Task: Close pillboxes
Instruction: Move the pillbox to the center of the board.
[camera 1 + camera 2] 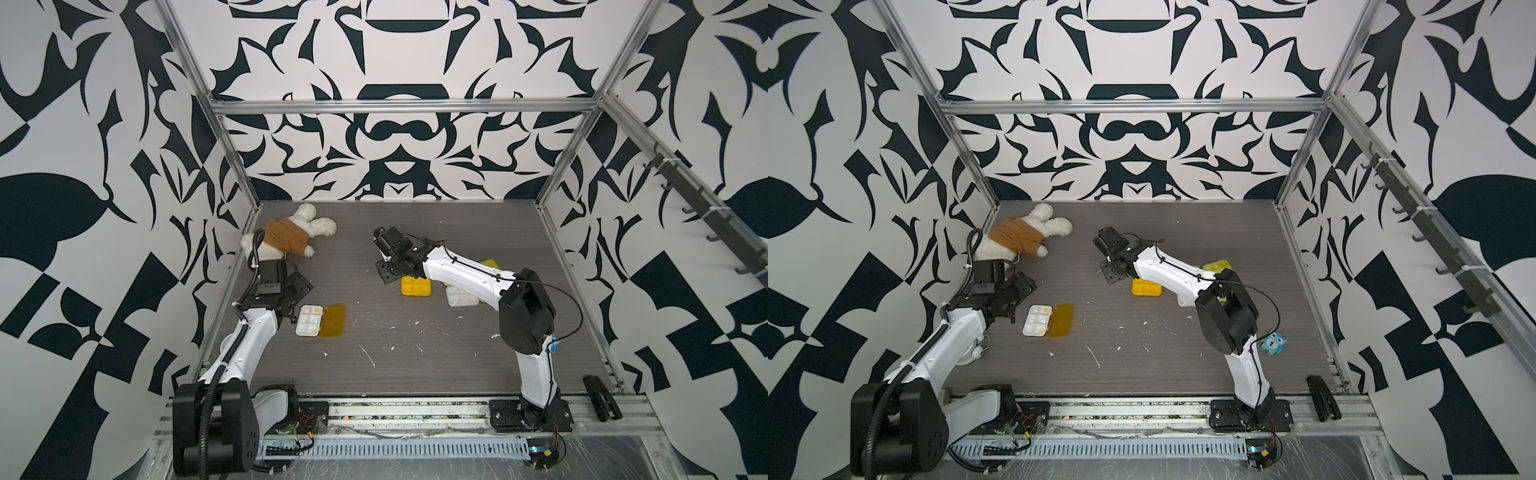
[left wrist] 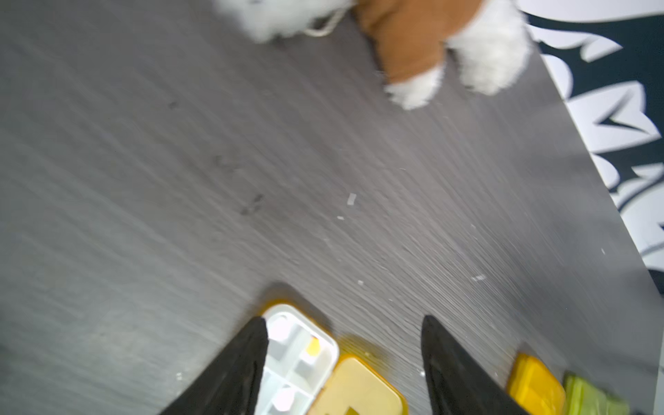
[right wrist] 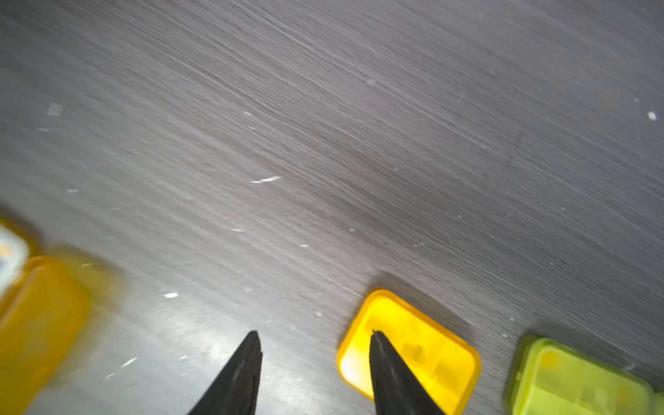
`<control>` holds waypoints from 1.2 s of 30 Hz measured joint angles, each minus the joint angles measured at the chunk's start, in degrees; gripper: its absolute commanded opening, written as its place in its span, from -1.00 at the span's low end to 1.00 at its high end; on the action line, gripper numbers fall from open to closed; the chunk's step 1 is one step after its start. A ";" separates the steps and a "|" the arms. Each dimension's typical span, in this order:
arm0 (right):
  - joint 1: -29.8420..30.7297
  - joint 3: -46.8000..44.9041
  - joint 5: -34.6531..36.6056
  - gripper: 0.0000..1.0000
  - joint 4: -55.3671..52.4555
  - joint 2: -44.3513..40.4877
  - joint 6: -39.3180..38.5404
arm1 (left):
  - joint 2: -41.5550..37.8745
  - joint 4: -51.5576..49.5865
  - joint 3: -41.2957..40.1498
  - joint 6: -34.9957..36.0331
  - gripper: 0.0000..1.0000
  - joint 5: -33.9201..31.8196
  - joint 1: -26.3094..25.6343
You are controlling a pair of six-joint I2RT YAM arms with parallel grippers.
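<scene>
The left tool (image 2: 345,319), prongs apart and empty, sits beside the open amber pillbox (image 1: 310,320) on the desk (image 1: 395,345). The right tool (image 3: 314,332), also apart and empty, hovers near the shut yellow pillbox (image 1: 414,286). The right arm half hides the clear pillbox (image 1: 460,297) and the green pillbox (image 1: 490,263).

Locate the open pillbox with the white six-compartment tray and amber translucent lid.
In both top views the open pillbox lies on the grey table's left side, just beside the left gripper.

White arms (image 1: 461,266), black joints (image 1: 525,309), cables (image 1: 206,411)
</scene>
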 measured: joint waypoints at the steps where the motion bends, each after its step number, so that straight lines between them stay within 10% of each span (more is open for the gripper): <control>1: 0.37 -0.17 -0.37 0.03 0.33 -0.15 0.07 | 1.40 0.02 -0.50 -0.55 0.39 0.68 1.16; 25: 0.52 -8.26 -1.75 0.03 2.95 -5.31 0.61 | 7.28 6.23 -6.10 -6.01 0.36 9.55 2.80; 36: -1.75 -11.21 -1.51 0.03 2.91 -8.07 0.61 | 5.86 7.96 -7.76 -9.53 0.33 10.99 -6.29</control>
